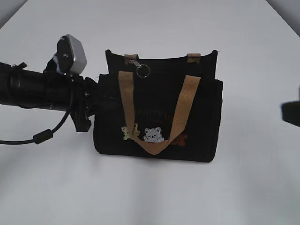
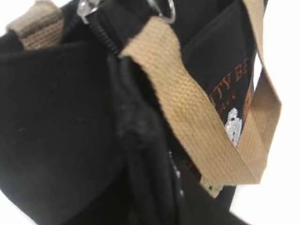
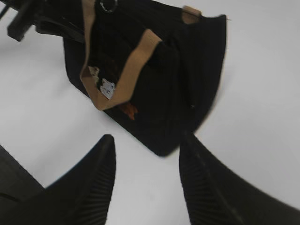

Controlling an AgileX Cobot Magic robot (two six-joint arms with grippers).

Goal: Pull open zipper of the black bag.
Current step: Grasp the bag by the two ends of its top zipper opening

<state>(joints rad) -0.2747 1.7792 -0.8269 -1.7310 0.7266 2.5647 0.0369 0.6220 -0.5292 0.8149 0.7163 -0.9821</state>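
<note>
Bag (image 1: 159, 117) stands upright mid-table (image 1: 150, 197), front with bear patches toward the exterior camera. Zipper runs along the top; its ring pull (image 1: 143, 70) hangs at the left end, just beside the left tan strap (image 1: 125, 93).

Left gripper (image 1: 101, 93) is pressed against the bag's left end wall. Its fingers are buried in black fabric in both the exterior and wrist views, so I can't tell if it's clamped or loose (wrist view shows bunched fabric, which suggests a pinch, but that's a guess). Right gripper (image 3: 145, 183) hangs off the bag's right front corner, jaws apart, holding nothing.

Step in hand, as I read it: left anchors the bag, right goes for the ring.

Doing it well:
- left needs a firm pinch on the end wall near the zip line, else the whole bag slides when pulled
- right comes in over the top, closes on the ring only, not the strap next to it
- pull along the zip line toward the right end, low and straight; lifting will tip the bag
</note>
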